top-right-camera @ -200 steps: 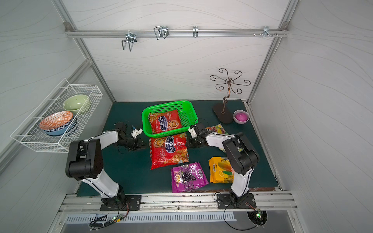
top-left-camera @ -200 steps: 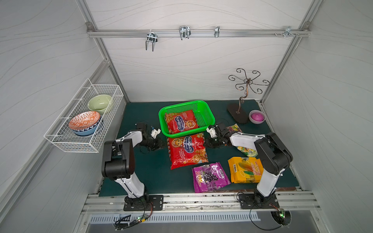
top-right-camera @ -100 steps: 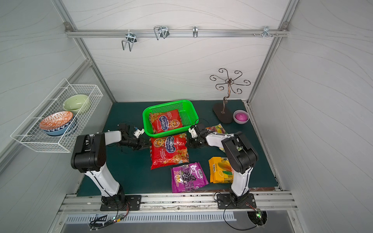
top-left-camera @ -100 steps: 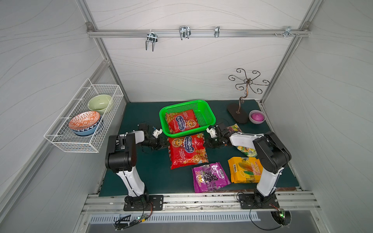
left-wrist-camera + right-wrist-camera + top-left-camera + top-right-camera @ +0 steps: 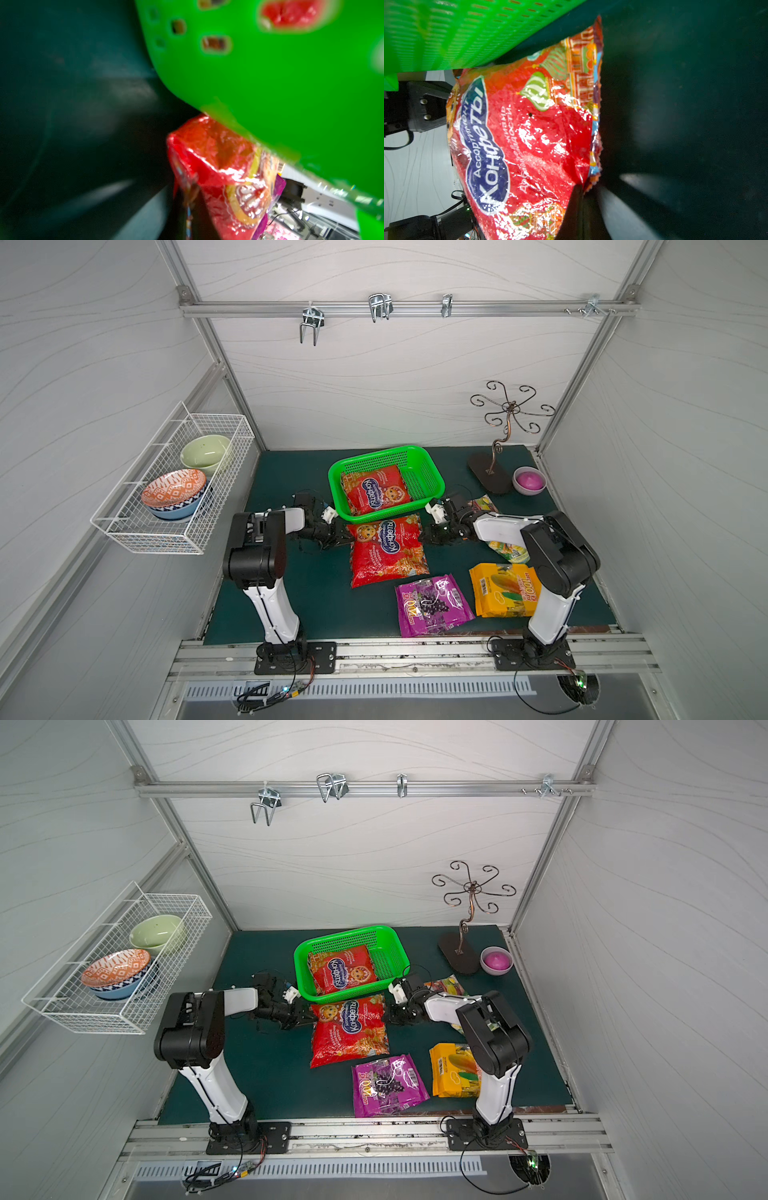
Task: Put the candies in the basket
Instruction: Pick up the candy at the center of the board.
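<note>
- basket (image 5: 420, 483): bright green, perforated walls
- bag in the basket (image 5: 376, 494): glossy red, blue oval logo, white lettering
- bag on the mat (image 5: 388, 549): same red with the blue logo; the right wrist view shows green-white striped domes and an orange building print
- grape bag (image 5: 432, 605): purple, dark grapes
- yellow-orange bag (image 5: 505, 591): yellow-orange, green-yellow picture
- mat (image 5: 291, 593): dark green
- wire basket (image 5: 137, 533): white
- patterned bowl (image 5: 172, 489): orange-white geometric inside, blue below
- plain bowl (image 5: 203, 450): pale green
- small bowl (image 5: 528, 480): lilac, pink inside
- stand (image 5: 512, 410): dark bronze scrollwork
</note>
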`<state>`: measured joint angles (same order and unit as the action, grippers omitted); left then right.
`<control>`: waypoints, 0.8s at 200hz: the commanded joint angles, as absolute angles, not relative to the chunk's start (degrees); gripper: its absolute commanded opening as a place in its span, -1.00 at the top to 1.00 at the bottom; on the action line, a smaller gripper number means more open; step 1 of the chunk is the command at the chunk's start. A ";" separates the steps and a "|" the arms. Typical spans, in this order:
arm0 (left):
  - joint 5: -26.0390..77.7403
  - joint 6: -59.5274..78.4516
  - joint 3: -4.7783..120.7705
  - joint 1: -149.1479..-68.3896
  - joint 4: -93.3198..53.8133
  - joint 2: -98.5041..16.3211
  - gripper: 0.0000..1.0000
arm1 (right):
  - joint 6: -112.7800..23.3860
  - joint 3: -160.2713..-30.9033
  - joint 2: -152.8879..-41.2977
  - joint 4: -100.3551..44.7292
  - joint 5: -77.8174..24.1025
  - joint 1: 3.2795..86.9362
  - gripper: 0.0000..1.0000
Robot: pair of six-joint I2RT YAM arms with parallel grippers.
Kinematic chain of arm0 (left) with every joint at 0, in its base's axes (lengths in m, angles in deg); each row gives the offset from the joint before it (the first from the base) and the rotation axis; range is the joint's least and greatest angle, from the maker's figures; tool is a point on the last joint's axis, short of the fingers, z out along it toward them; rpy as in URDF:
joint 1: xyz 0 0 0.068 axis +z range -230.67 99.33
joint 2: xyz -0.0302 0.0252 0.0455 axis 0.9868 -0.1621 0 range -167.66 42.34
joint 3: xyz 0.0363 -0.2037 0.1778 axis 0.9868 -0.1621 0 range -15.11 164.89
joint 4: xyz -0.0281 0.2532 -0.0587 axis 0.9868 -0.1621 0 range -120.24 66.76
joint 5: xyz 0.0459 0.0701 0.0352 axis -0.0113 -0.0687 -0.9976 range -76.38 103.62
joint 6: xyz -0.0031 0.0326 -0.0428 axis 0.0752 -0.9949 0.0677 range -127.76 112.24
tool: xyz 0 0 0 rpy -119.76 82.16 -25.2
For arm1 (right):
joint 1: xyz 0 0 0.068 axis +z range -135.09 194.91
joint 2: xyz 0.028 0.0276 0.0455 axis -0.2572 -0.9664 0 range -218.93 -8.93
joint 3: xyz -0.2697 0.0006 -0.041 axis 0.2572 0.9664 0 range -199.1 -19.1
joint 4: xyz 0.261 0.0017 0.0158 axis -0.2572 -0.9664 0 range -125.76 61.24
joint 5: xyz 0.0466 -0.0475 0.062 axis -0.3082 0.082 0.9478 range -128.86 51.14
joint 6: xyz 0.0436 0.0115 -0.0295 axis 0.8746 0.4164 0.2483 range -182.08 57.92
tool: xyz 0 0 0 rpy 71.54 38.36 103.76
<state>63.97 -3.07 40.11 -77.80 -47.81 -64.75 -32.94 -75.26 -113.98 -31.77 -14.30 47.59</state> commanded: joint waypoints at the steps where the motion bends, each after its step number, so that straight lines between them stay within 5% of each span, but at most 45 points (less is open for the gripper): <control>1: 65.66 -4.23 42.19 -78.40 -47.38 -65.60 1.00 | -32.93 -74.73 -113.83 -30.19 -13.27 47.68 1.00; 160: 65.31 -21.67 41.36 -68.23 -72.11 -52.18 1.00 | -40.84 -77.31 -105.90 -32.02 -14.59 59.32 1.00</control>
